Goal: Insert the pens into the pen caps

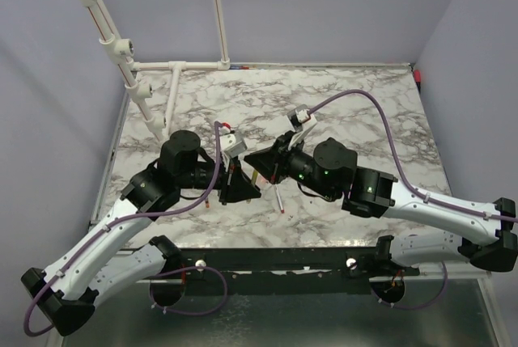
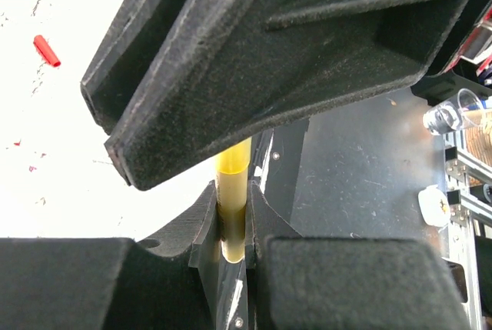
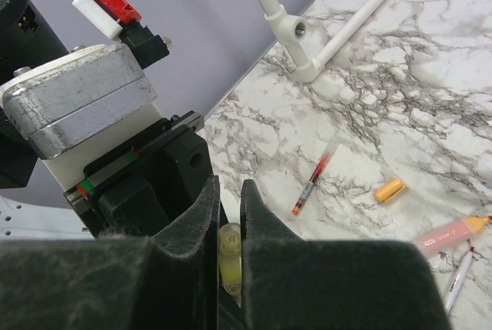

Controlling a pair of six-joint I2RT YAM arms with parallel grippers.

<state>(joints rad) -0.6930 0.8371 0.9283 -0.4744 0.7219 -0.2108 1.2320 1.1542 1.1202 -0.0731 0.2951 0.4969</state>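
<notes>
Left gripper (image 2: 233, 191) clenched on yellow pen (image 2: 232, 161), barrel upright between its pads, top end hidden under right gripper (image 3: 229, 211). Right gripper is almost shut and empty, a pale yellow piece just past its fingertips; pen or cap, can't tell. Orange cap (image 3: 390, 189) lies loose to its right.

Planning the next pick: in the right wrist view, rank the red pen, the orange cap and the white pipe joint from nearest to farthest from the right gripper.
1. Red pen, just right of the jaws.
2. Orange cap, further right, past the pen.
3. White pipe joint, far back, at the top of the view.
</notes>
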